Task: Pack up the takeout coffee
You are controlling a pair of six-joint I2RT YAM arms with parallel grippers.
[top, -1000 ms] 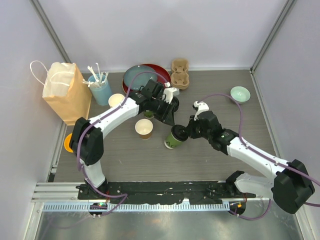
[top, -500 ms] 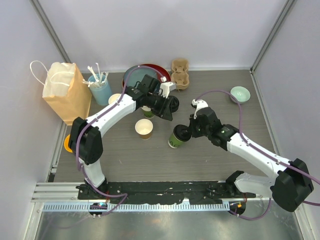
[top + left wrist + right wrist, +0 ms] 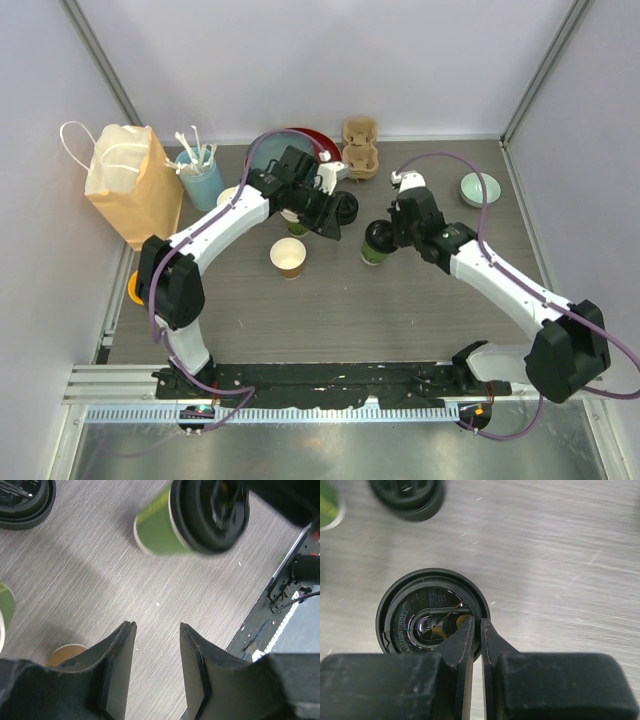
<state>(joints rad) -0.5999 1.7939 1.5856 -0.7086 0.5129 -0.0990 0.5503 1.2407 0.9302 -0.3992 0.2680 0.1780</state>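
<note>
Starting nearest the arm bases, we find the brown cup (image 3: 288, 257) standing open and lidless, a little left of the table's middle. Just past it, at its three o'clock, is the green cup (image 3: 373, 254). The right gripper (image 3: 477, 621) is pinched closed on the rim of its black lid (image 3: 427, 617), at the lid's four o'clock. Whether the cup's base is off the wood we cannot tell from above.

We judge the step in hand to be moving this capped cup a short way to the right over the table. To do it well we should keep the cup upright and go slowly, since so thin a hold on the lid alone could pop it off. Then we would set it down on the table and let go.

The cup is short and green-sided with a pale band at the base. Its lid is glossy, with raised lettering and a sip slot.

Farther on, at the cup's ten o'clock, the left gripper (image 3: 157, 626) hangs with its jaws apart and nothing between them; we would hold it out of the path. Beside it lies a spare black lid (image 3: 345, 207), and beyond that is the carrier at the far wall.
</note>
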